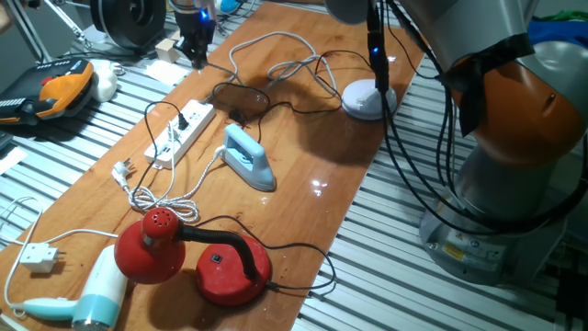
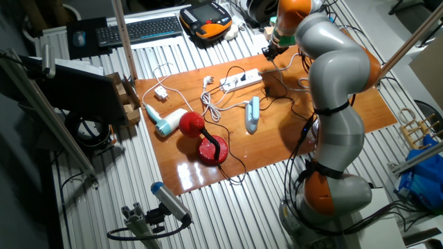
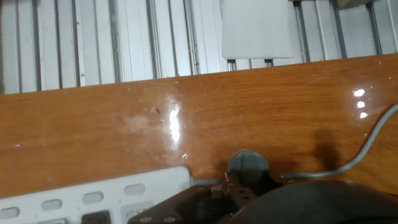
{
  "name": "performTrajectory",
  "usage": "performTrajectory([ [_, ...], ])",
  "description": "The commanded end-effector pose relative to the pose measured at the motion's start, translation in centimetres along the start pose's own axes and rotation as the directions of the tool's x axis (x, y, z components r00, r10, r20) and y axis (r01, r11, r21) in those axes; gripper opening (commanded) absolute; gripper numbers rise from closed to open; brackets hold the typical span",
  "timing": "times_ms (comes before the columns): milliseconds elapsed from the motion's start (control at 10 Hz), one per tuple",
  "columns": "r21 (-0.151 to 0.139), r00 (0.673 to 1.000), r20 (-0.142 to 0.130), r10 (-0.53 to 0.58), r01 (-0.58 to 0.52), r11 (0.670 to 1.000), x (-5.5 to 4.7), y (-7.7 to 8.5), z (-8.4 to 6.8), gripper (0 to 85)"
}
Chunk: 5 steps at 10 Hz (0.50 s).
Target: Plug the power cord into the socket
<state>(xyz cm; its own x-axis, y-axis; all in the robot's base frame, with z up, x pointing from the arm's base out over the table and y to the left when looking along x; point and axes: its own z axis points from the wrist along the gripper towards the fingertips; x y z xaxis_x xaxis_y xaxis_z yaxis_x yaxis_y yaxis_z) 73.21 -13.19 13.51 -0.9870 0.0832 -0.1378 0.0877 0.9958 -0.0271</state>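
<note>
Cable first: the thin black power cord (image 1: 241, 99) loops limply on the wooden board (image 1: 303, 211) beside the long white power strip (image 1: 181, 131); light and floppy, so grip its stiff plug. The two-finger gripper (image 1: 196, 51) hovers beyond the strip (jaw state unreadable).

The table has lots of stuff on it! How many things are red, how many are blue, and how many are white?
Red: 1, the lamp
Blue: 1, the iron
White: 3, the power strip, the hair dryer, the round lamp base
Total: 5
</note>
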Motion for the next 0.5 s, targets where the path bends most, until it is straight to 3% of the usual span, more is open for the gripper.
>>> performTrajectory([
  [0, -0.006, 1.0, -0.002, 0.01, -0.01, 1.0, 0.3, -0.2, -0.8, 0.0],
  [400, -0.017, 1.0, -0.02, 0.019, -0.019, 1.0, 1.3, -0.9, -3.8, 0.0],
])
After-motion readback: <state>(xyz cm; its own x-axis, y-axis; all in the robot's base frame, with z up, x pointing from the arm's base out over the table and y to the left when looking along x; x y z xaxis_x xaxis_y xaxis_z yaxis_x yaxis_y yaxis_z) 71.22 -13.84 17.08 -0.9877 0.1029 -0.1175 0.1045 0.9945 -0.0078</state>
